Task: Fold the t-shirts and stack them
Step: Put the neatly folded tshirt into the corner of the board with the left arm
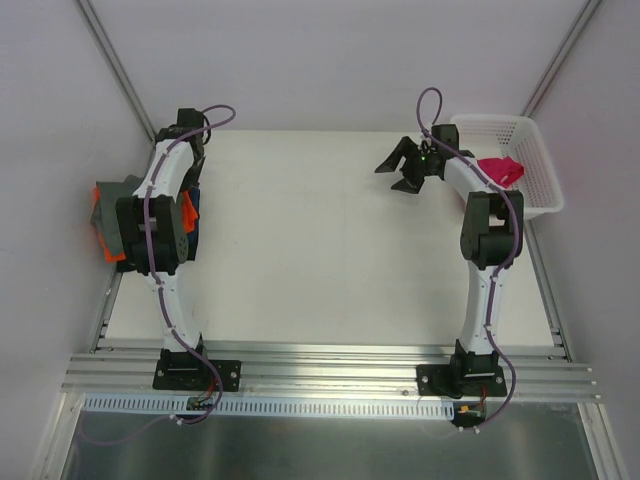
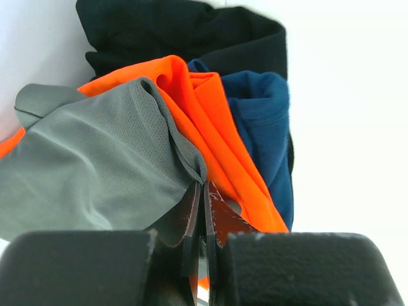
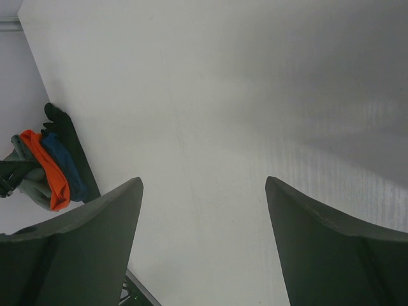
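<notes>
A stack of t-shirts lies at the table's left edge. In the left wrist view the dark grey shirt (image 2: 95,159) is on the left, then the orange shirt (image 2: 204,108), a blue one (image 2: 268,127), and the black one (image 2: 191,32) behind. My left gripper (image 2: 204,191) is shut, with the grey shirt's hem at its tips. In the top view the stack (image 1: 108,215) sits under my left arm. The magenta shirt (image 1: 500,170) lies in the white basket (image 1: 545,160). My right gripper (image 1: 405,165) is open and empty above the bare table, left of the basket.
The basket stands at the table's back right corner. The right wrist view shows the gripper's open gap (image 3: 203,182) over the white tabletop (image 3: 223,95), and the stack far off (image 3: 51,169). Metal rails run along the near edge (image 1: 330,380).
</notes>
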Controlling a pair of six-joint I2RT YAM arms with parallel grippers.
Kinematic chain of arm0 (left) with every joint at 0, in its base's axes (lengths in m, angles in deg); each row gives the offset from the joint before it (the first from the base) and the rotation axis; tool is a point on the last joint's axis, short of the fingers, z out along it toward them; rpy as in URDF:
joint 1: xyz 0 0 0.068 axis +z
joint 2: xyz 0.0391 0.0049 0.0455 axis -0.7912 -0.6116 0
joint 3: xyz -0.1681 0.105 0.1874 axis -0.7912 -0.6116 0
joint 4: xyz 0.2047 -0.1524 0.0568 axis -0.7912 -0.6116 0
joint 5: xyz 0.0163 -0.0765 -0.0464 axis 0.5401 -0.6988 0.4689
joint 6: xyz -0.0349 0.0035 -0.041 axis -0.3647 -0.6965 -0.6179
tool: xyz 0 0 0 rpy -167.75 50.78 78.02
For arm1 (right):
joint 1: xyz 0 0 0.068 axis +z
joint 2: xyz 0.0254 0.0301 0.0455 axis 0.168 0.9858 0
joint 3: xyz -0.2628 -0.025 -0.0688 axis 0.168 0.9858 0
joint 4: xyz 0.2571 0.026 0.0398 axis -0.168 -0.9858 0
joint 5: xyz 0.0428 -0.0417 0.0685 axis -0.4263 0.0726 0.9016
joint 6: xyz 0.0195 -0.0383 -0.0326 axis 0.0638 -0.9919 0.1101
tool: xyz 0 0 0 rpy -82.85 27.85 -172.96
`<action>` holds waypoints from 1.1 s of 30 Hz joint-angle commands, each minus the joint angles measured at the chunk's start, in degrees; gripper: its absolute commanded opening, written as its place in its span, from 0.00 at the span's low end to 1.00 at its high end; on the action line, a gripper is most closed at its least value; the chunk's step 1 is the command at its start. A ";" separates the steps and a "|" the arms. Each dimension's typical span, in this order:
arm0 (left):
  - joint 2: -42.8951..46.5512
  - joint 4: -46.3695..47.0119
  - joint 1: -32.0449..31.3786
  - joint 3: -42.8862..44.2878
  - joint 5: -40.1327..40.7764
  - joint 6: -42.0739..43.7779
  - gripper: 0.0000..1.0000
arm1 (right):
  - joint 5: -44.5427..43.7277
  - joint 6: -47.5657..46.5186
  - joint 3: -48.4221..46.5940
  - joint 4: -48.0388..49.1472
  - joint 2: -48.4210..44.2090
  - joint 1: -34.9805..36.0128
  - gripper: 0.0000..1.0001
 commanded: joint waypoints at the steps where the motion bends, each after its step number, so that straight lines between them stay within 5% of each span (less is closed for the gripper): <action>1: 2.04 -0.17 -0.75 2.12 -0.27 -0.03 0.00 | 0.45 0.34 -0.93 0.91 -2.25 -0.60 0.82; 3: 1.77 -0.08 -0.75 1.33 0.61 0.15 0.00 | 0.54 0.25 -0.93 0.91 -2.16 -0.78 0.82; 4: 1.77 0.09 -0.66 1.07 1.31 0.23 0.49 | 0.62 0.17 -1.02 0.91 -2.08 -0.69 0.82; 5: 1.77 0.27 -0.66 0.80 2.80 -0.29 0.78 | 0.63 0.08 -1.02 0.99 -1.99 -0.69 0.82; 7: 2.03 0.44 -0.66 0.80 3.34 -0.47 0.99 | 0.71 -0.27 -1.46 1.00 -1.99 -0.60 0.83; 13: 2.74 1.93 -0.92 3.87 5.27 -0.03 0.99 | 0.89 -2.73 -4.00 -1.62 -1.99 -0.86 0.84; 16: 3.44 3.43 -1.45 8.08 3.62 1.03 0.99 | 1.93 -12.10 -9.60 -8.21 -1.81 -1.56 0.85; 19: 3.53 3.43 -1.98 14.84 -4.11 -2.83 0.99 | -2.43 -24.86 -21.45 -28.38 2.65 -3.06 0.87; 20: 3.36 3.52 -3.72 16.51 -5.35 -5.63 0.99 | -5.06 -27.14 -32.11 -41.06 4.50 -3.50 0.89; 22: 3.09 3.70 -5.75 20.82 -7.98 -8.28 0.99 | -18.66 -28.75 -37.48 -50.29 4.96 -3.50 0.93; 27: 3.88 4.57 -15.06 25.84 -12.91 -14.08 0.99 | -35.21 -29.72 -24.95 -46.03 -9.00 -3.15 1.00; 33: 4.76 5.19 -21.30 27.08 -16.52 -17.26 0.99 | -36.46 -28.75 -23.37 -50.42 -17.44 -2.36 1.00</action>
